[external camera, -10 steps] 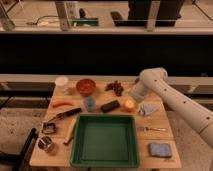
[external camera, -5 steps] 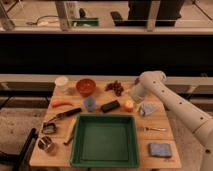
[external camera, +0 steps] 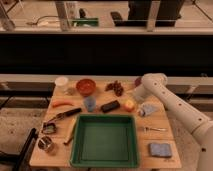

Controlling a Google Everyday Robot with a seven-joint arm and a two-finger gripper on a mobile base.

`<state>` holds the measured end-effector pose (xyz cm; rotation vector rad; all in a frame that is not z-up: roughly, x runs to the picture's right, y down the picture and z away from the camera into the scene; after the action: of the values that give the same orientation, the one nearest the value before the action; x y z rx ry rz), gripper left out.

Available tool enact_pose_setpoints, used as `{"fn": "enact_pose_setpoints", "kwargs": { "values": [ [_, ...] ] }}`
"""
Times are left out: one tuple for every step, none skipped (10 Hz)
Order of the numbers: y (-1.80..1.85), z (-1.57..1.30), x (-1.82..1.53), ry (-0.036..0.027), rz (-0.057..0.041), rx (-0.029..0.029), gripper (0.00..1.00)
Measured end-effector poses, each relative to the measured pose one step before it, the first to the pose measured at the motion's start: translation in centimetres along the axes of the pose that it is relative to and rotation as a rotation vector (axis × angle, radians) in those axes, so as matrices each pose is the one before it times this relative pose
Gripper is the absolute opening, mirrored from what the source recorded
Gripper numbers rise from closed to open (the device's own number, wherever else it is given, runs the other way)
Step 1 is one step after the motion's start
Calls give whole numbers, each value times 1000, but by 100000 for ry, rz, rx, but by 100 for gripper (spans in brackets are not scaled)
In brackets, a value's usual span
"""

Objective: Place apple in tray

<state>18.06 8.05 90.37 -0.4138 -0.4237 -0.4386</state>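
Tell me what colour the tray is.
The tray is green, clearest in the camera view. The gripper is by the apple.

You find no legible text, label or number on any item. The pincer (external camera: 134,97) sits above the worktop beside the apple (external camera: 162,118).

Arm (external camera: 176,108) bent; gripper (external camera: 134,100) low, centre-right.

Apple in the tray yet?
No, the apple sits on the table outside the tray, with the gripper right beside it.
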Motion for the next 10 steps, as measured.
{"fn": "enact_pose_setpoints", "kwargs": {
  "values": [
    [67,-148,578,448,484,716,78],
    [-6,-117,297,64,282,838,71],
    [-59,-141,156,-354,297,995,61],
    [22,-50,37,-774,332,657,50],
    [-11,4,-183,-1417,246,550,41],
    [12,167,-480,-1990,45,-59,37],
    [-247,313,-1037,-2377,-1108,-271,38],
    [-256,292,-1069,-1664,-1696,-451,43],
    [-274,190,-771,-826,-1321,-321,46],
    [-241,103,-381,-359,-691,-128,44]
  ]
}}
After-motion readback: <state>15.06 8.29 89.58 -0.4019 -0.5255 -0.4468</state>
